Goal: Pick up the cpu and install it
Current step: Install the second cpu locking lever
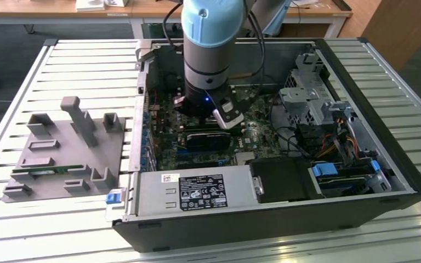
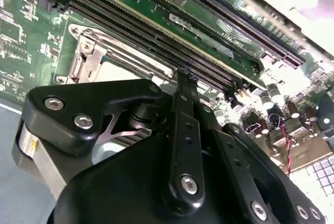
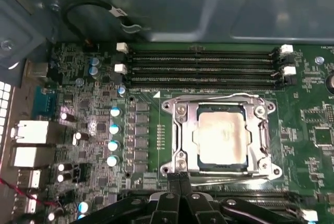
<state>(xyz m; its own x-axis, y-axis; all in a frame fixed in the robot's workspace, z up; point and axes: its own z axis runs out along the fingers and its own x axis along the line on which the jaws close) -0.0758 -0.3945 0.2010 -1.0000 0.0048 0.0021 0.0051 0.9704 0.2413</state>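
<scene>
The cpu [image 3: 222,136], a flat square chip with a silver-grey top, lies inside the motherboard socket, ringed by the socket's metal frame [image 3: 180,130]. In the first wrist view my gripper [image 3: 180,178] is shut, its two black fingers pressed together with nothing between them, just beside the frame's edge and off the chip. The second wrist view shows the same shut gripper [image 2: 182,78] above the board, with a pale part of the cpu [image 2: 117,71] and the frame past the gripper body. In the exterior view the arm [image 1: 206,55] reaches down into the open computer case [image 1: 386,164].
Black memory slots [image 3: 203,67] run alongside the socket. A row of capacitors [image 3: 113,135] stands on its other side. The power supply [image 1: 195,192] and a drive cage [image 1: 306,98] crowd the case. On the exterior view's left, a grey tray [image 1: 86,123] holds a green memory stick [image 1: 42,170].
</scene>
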